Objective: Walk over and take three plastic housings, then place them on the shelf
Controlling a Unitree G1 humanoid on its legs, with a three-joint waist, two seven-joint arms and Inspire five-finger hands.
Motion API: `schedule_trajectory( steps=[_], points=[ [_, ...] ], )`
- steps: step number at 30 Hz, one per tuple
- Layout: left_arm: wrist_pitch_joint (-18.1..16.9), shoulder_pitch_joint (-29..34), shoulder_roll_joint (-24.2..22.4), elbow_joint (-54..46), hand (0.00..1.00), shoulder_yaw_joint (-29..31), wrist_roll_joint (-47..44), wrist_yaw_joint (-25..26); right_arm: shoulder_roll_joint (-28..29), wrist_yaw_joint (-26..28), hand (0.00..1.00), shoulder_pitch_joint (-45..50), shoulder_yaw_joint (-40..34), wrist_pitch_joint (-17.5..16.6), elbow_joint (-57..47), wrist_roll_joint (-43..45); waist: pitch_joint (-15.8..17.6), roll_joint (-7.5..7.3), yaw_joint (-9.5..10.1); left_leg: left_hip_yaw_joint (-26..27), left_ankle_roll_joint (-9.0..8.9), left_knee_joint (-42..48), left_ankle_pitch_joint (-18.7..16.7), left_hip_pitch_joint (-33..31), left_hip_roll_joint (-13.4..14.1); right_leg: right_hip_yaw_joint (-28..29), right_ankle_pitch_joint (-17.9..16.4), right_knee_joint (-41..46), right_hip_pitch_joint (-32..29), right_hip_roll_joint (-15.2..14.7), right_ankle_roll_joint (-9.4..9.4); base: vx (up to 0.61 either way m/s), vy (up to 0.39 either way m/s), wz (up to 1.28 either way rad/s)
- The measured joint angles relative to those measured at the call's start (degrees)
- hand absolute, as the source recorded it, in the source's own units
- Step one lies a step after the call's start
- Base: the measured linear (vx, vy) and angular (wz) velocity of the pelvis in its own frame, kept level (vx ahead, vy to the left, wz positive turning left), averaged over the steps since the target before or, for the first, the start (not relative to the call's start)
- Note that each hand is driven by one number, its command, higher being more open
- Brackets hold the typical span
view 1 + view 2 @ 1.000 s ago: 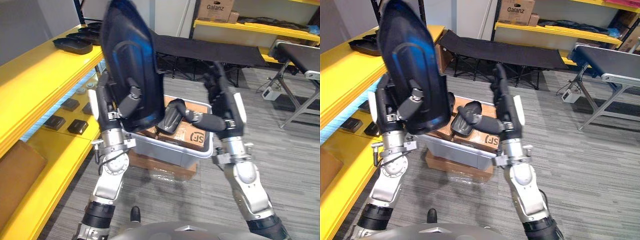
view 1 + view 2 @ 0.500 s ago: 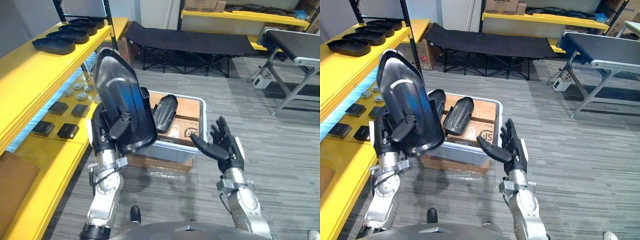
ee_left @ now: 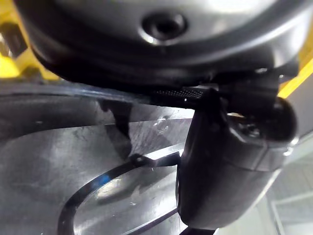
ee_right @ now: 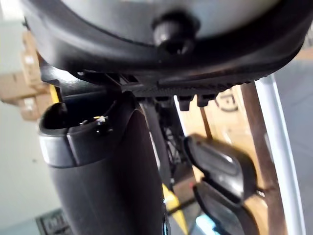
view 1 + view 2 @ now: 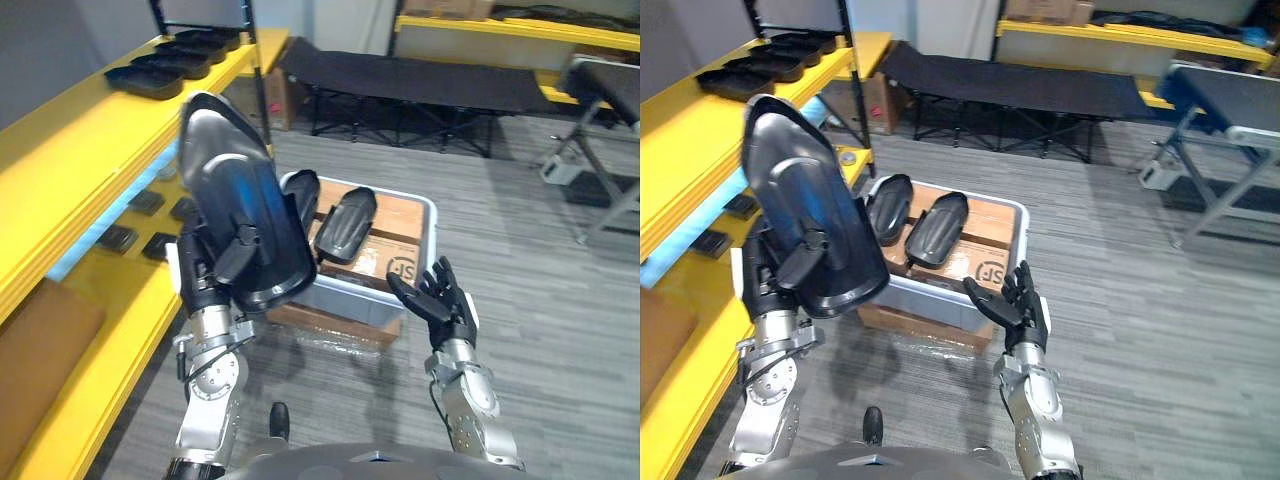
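Fingers (image 5: pixel 443 278) on the right hand (image 5: pixel 440 305) are spread and empty now it's backed out of the bin (image 5: pixel 340 297), two housings (image 5: pixel 345 225) left inside, while the left hand (image 5: pixel 205 275) still clamps the big plastic housing (image 5: pixel 240 210) upright, so probably just one collected so far.

Dark printed logo (image 5: pixel 990 272), on the cardboard box (image 5: pixel 985 232)

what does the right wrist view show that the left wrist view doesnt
Right wrist view: two housings lying in the white bin, seen past the open right hand. Left wrist view: the left hand, its thumb pressed on the held housing. Both: a dark thumb up close with black housing beyond it.
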Motion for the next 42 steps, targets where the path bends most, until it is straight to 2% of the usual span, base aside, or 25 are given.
schedule_trajectory(
  steps=[1, 3, 5, 6, 9, 11, 16, 18, 19, 20, 21, 22, 23, 24, 25, 26, 27, 29, 31, 33, 35, 37, 40, 42],
  points=[
    [0.02, 0.92, -0.33, -1.53, 0.0, 1.24, 0.05, 0.25, 0.03, 0.44, 1.0, -0.49, 0.4, 0.0, 0.41, 0.05, 0.03, 0.0, 0.57, -0.88, 0.02, 0.0, 0.09, -0.23, -0.21, -0.94, -0.24, 0.03, 0.35, 0.0, 0.01, 0.02, -0.042, 0.76],
    [0.01, 4.46, -2.13, -7.13, 0.0, 7.95, -0.41, 0.68, 0.27, 1.94, 1.0, -2.49, 2.81, 0.01, 1.61, -0.44, 0.17, -0.11, 3.43, -3.82, 0.1, 0.01, 0.25, -0.27, -1.2, -4.14, -0.91, 0.05, 2.01, -0.21, 0.38, 0.03, -0.046, 0.71],
    [-0.05, 6.25, -3.28, -9.5, 0.0, 12.79, -0.5, 0.6, 0.13, 2.39, 1.0, -5.08, 5.16, -0.02, 3.12, -1.33, 0.24, -0.23, 5.38, -5.82, 0.19, 0.01, 0.38, -0.25, -1.58, -6.3, -1.32, 0.03, 3.36, -0.32, 0.69, 0.03, -0.051, 0.65],
    [-0.11, 7.1, -3.62, -10.28, 0.0, 15.29, -0.51, 0.54, -0.12, 2.29, 1.0, -7.53, 6.42, -0.02, 4.62, -2.25, 0.34, -0.37, 7.14, -6.99, 0.14, 0.02, 0.51, -0.35, -2.16, -7.56, -1.59, -0.01, 4.02, -0.32, 0.67, 0.03, -0.05, 0.59],
    [-0.86, 10.0, -4.12, -10.78, 0.0, 17.99, -3.98, -1.58, 0.29, 1.62, 1.0, -12.78, 9.17, -0.04, 6.53, -4.86, 0.54, -0.84, 10.2, -9.21, 0.19, 0.02, 0.81, -0.7, -2.64, -9.59, -2.19, 0.01, 5.02, -0.32, 0.23, 0.01, -0.025, 0.45],
    [-1.21, 10.84, -4.93, -10.78, 0.0, 18.34, -5.4, -2.69, 0.85, 1.27, 1.0, -14.59, 9.78, -0.24, 6.53, -5.41, 0.73, -1.15, 10.61, -9.77, 0.27, 0.02, 0.99, -1.07, -2.83, -10.17, -2.29, 0.05, 5.02, -0.32, 0.16, -0.02, 0.002, 0.2],
    [-1.25, 10.97, -5.7, -10.77, 0.0, 17.5, -7.5, -8.02, 0.71, -0.48, 1.0, -15.45, 9.39, -0.13, 6.5, -5.73, 1.7, -2.42, 10.14, -9.66, 0.63, 0.02, 0.99, -1.0, -2.66, -9.77, -2.88, 1.52, 4.62, -0.51, 0.42, -0.05, 0.014, 0.0],
    [-1.25, 11.75, -5.57, -10.76, 0.0, 16.41, -7.6, -9.05, 0.02, -0.55, 1.0, -15.16, 9.03, 0.11, 6.29, -5.8, 2.25, -1.91, 9.99, -9.08, 0.46, 0.03, 1.11, -1.09, -2.05, -9.06, -2.99, 2.43, 4.11, -0.35, 0.3, -0.06, -0.006, -0.07],
    [-1.25, 11.99, -5.48, -10.5, 0.0, 15.02, -8.33, -9.64, -0.55, -0.47, 1.0, -13.72, 8.11, 0.94, 3.9, -6.28, 2.74, -1.42, 8.82, -6.5, 0.54, 0.02, 0.91, -2.11, -1.63, -9.95, -3.02, 2.74, 4.17, 0.12, 0.3, -0.09, -0.008, 0.11],
    [-1.25, 11.9, -5.45, -10.43, 0.0, 14.69, -8.61, -9.74, -0.63, -0.47, 1.0, -13.34, 7.82, 1.15, 3.22, -6.5, 2.8, -1.3, 8.7, -5.56, 0.72, 0.03, 0.61, -2.35, -1.41, -10.54, -3.05, 2.72, 4.3, 0.2, 0.32, -0.11, -0.012, 0.86],
    [-1.25, 10.14, -5.15, -9.01, 0.0, 12.54, -9.95, -10.81, -1.29, -0.54, 1.0, -10.67, 5.49, 1.42, -0.35, -7.55, 3.22, -1.05, 6.73, -0.88, 2.46, 0.85, -1.38, -3.65, -0.66, -14.22, -3.06, 2.34, 5.23, 0.42, 0.24, -0.1, -0.006, 1.08],
    [-1.25, 8.65, -4.96, -7.66, 0.0, 11.36, -10.14, -11.51, -1.74, -0.55, 1.0, -9.48, 4.02, 1.42, -1.83, -7.86, 3.6, -1.22, 6.11, 1.41, 3.6, 1.82, -2.86, -4.32, -0.48, -16.05, -3.02, 1.82, 5.82, 0.45, 0.18, -0.13, 0.001, 1.57],
    [-1.24, 6.27, -4.65, -5.1, 0.0, 9.35, -10.64, -12.87, -1.89, -0.53, 1.0, -7.77, 1.31, 1.4, -3.39, -7.92, 4.81, -1.06, 5.42, 6.99, 3.98, 3.41, -5.42, -5.34, 0.14, -18.81, -3.5, 1.37, 6.95, -0.76, 0.32, -0.12, 0.06, 1.11],
    [-1.22, 5.61, -4.63, -4.01, 0.0, 7.63, -11.78, -13.93, -1.85, -0.55, 1.0, -6.7, -0.67, 1.39, -3.93, -7.93, 5.73, -0.71, 5.6, 10.01, 5.14, 6.74, -5.35, -6.41, 1.09, -19.62, -4.32, 2.39, 6.98, -1.51, 0.86, -0.09, 0.068, 0.77],
    [-1.19, 5.8, -4.7, -3.93, 0.0, 7.14, -11.83, -14.08, -1.94, -0.55, 1.0, -6.23, -0.87, 1.39, -4.06, -7.88, 5.84, -0.06, 5.89, 9.91, 5.07, 8.61, -5.15, -6.46, 1.3, -19.56, -4.6, 3.01, 7.15, -1.3, 1.21, -0.02, 0.058, 0.29],
    [-1.09, 6.3, -4.61, -3.91, 0.0, 6.18, -11.8, -14.12, -2.38, -0.49, 1.0, -4.82, -1.21, 1.38, -4.46, -7.84, 5.9, 1.2, 5.76, 9.28, 3.61, 8.13, -1.83, -5.83, 1.67, -19.45, -5.58, 4.56, 7.47, -0.82, 1.69, 0.03, 0.025, 0.14],
    [-1.07, 6.28, -4.25, -4.02, 0.0, 5.68, -12.06, -14.33, -2.19, -0.29, 1.0, -3.38, -0.91, 1.37, -5.11, -7.84, 5.78, 0.81, 5.67, 9.65, 3.83, 6.81, -0.15, -5.25, 1.28, -19.58, -6.22, 5.6, 7.32, -1.54, 2.02, 0.04, 0.024, 0.14],
    [-1.04, 6.03, -3.21, -4.13, 0.0, 5.47, -12.64, -15.58, -1.68, 0.46, 1.0, -2.08, 0.16, 1.35, -7.09, -7.91, 5.74, 0.17, 5.69, 10.05, 4.27, 4.67, 0.95, -4.9, 0.35, -18.84, -7.09, 7.58, 6.29, -2.69, 2.21, 0.08, 0.026, 0.06],
    [-0.09, 5.45, -2.12, -4.11, 0.0, 4.6, -14.02, -17.72, -1.43, 0.78, 1.0, -2.0, 1.62, 1.34, -8.56, -7.93, 5.64, -0.04, 5.06, 8.98, 4.78, 3.04, 1.91, -4.83, -1.0, -14.26, -7.96, 10.17, 4.53, -3.64, 1.47, 0.08, 0.018, 0.34],
    [0.86, 3.64, -0.08, -3.61, 0.0, 1.08, -13.99, -20.4, -1.42, 0.59, 1.0, -1.45, 1.76, 1.22, -8.74, -7.97, 5.7, -0.12, 3.25, 5.03, 5.33, 0.67, 3.07, -2.88, -2.99, -4.74, -9.46, 16.56, 3.73, -4.58, 0.54, 0.06, 0.016, 0.98],
    [0.92, 2.52, 1.59, -3.67, 0.0, -1.56, -13.93, -22.35, -1.23, 0.54, 1.0, -0.78, 2.23, 0.92, -8.82, -8.01, 5.47, -0.65, 2.83, 2.6, 5.3, 0.36, 3.2, -2.23, -4.02, -1.36, -11.76, 18.82, 3.86, -4.54, -0.88, 0.07, -0.057, 0.79],
    [0.92, 2.2, 2.47, -3.7, 0.0, -2.19, -13.74, -22.81, -1.23, 0.54, 1.0, -1.15, 3.92, 0.88, -8.87, -8.95, 5.15, -1.19, 3.05, 2.26, 4.84, 0.38, 3.55, -2.45, -4.62, -1.01, -13.28, 18.5, 4.22, -4.74, -0.39, 0.05, -0.131, 0.28],
    [1.09, 1.34, 2.95, -3.57, 0.0, -2.43, -13.76, -21.89, -1.69, 0.58, 1.0, -1.86, 4.79, 0.5, -8.96, -12.5, 5.68, 0.08, 2.97, 2.24, 3.97, 0.41, 5.92, -4.78, -3.93, -1.0, -14.72, 15.91, 3.55, -3.08, 2.02, -0.06, -0.14, 0.0],
    [1.11, 0.86, 2.99, -3.51, 0.0, -3.03, -13.79, -20.27, -2.84, 0.55, 1.0, -1.89, 4.65, 0.48, -8.97, -12.5, 6.4, 1.37, 2.78, 1.71, 3.14, 0.41, 6.15, -5.75, -2.25, -0.98, -15.21, 15.36, 2.89, -1.18, 1.6, -0.12, -0.101, -0.02]
  ],
)
